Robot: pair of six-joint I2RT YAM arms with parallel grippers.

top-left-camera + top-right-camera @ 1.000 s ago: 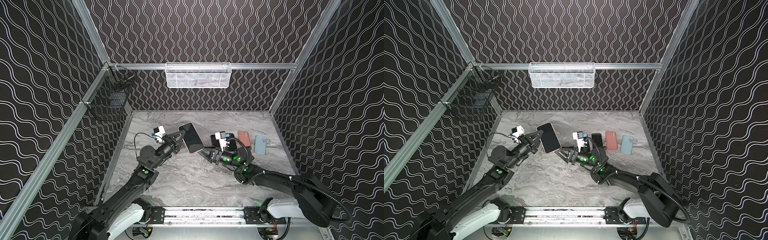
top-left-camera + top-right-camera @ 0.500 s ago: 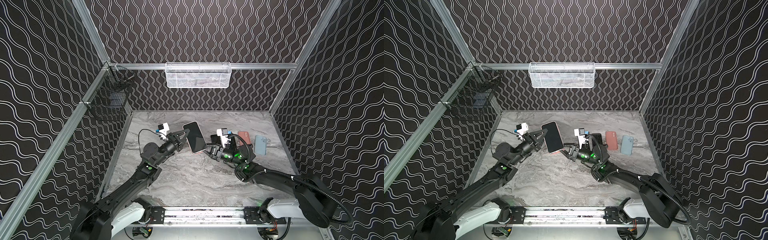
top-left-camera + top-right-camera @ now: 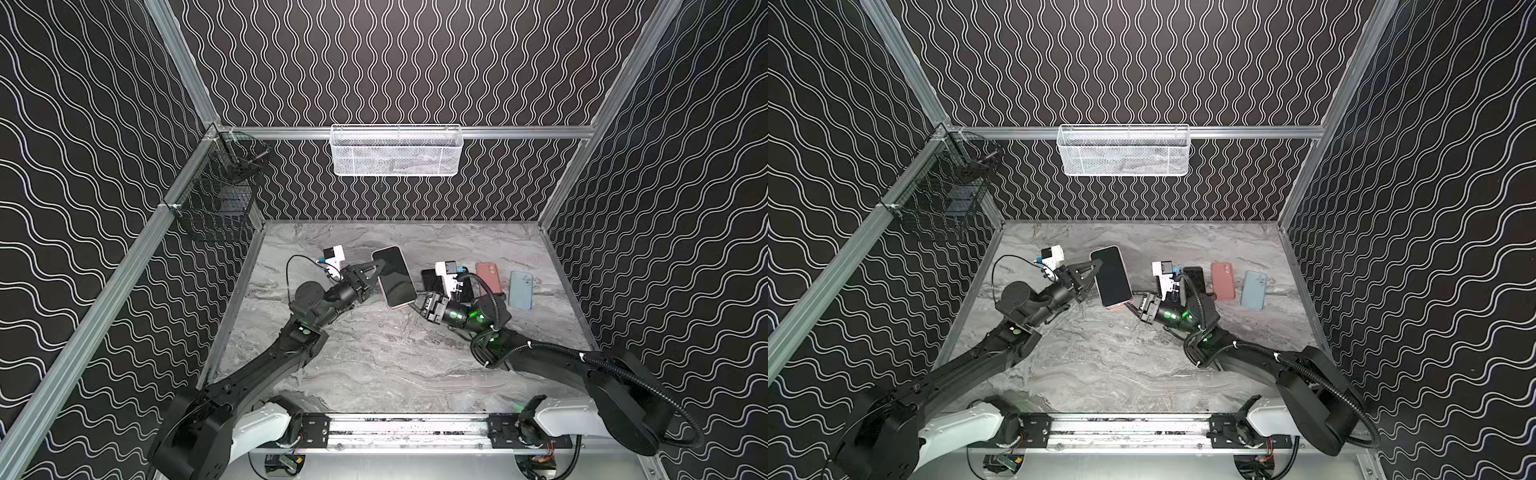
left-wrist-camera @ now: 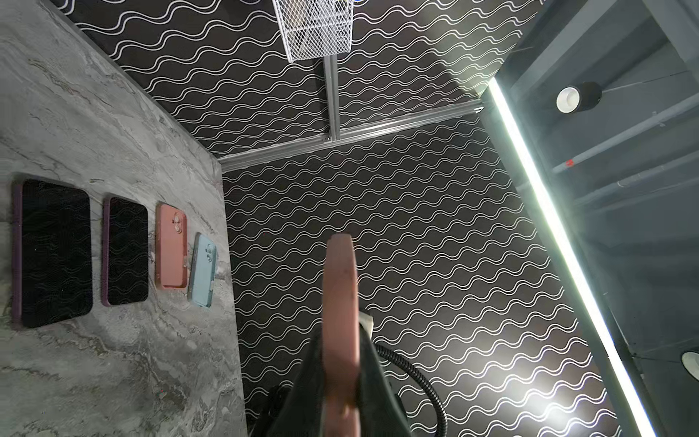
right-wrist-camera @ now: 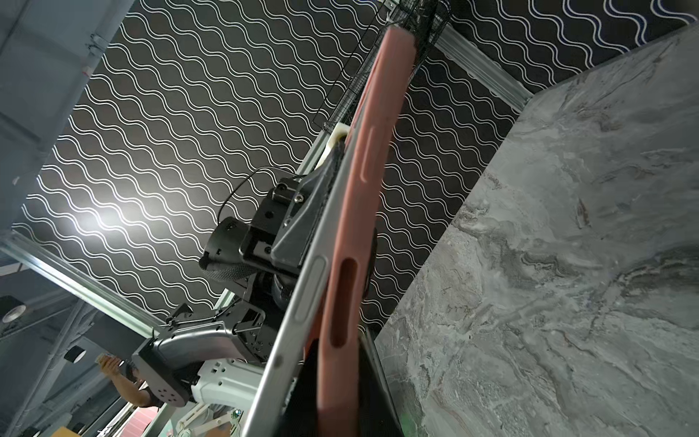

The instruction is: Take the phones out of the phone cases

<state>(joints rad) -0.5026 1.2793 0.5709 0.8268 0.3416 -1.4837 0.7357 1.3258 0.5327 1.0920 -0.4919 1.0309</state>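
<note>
Cased phone point(image 3: 395, 276) is held up off the tabletop point(image 3: 374, 353), mid-frame in both top views, screen towards the camera, with the pink phone case point(image 3: 400, 306) showing as a rim at its lower end. Handling: the phone is a stiff glass-and-metal slab, fairly dense, slick on the screen side and breakable if dropped. The case looks like soft, grippy silicone that flexes and peels rather than pops, so I'd clamp the slab across its flat faces and pull on the case lip at a corner, not mid-edge. Left fingers point(image 3: 368, 269) are closed on the left long edge. The left wrist view shows the pink edge point(image 4: 338, 302) sandwiched between them, one pad on the screen side and one on the back. Right fingers point(image 3: 420, 306) are clamped shut at the lower right corner. In the right wrist view the silver phone frame point(image 5: 314, 272) stands clear of the case wall point(image 5: 363, 227) near that corner, its side button outside the case slot, so the lip looks partly off there. The grip seems to be on the case only, but I can't confirm that. The upper part looks seated. Risk: the phone slips as the case lets go. Two dark phones point(image 4: 56, 253) and two spare cases point(image 4: 172, 246) lie flat to the right, well clear.
</note>
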